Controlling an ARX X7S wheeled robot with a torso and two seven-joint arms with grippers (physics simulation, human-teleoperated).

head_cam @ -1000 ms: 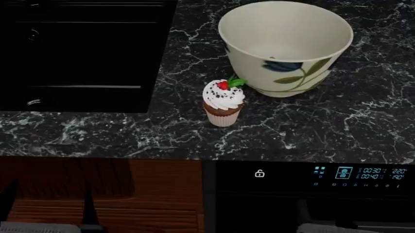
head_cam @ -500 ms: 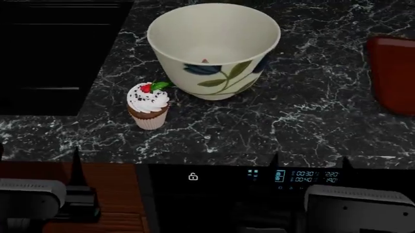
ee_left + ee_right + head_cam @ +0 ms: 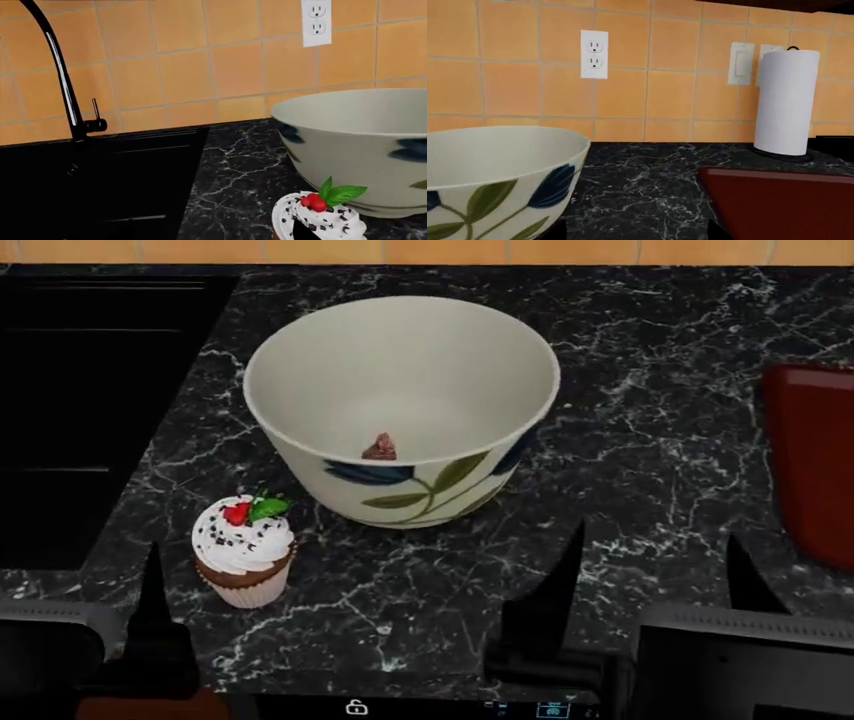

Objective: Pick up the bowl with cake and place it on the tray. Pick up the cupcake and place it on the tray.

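The cream bowl (image 3: 400, 410) with a blue flower stands upright on the black marble counter (image 3: 641, 490). The tiny brown cake (image 3: 379, 447) lies inside it. The cupcake (image 3: 243, 550) stands in front of the bowl to its left, apart from it. The dark red tray (image 3: 814, 460) shows partly at the right edge. My left gripper (image 3: 74, 580) is open and empty, its right finger (image 3: 150, 585) just left of the cupcake. My right gripper (image 3: 657, 580) is open and empty, in front of the bowl's right side. The right wrist view shows the bowl (image 3: 494, 175) and the tray (image 3: 780, 205).
A black sink (image 3: 80, 390) fills the counter's left, with a black faucet (image 3: 63, 75) behind it. A white paper towel roll (image 3: 784, 100) stands behind the tray by the tiled wall. The left wrist view shows the cupcake (image 3: 320, 220) and the bowl (image 3: 360, 145) close by.
The view has shifted forward over the counter; the cake inside the bowl now shows. Both grippers have come up to the counter's front edge. The bowl and cupcake have not moved on the counter.
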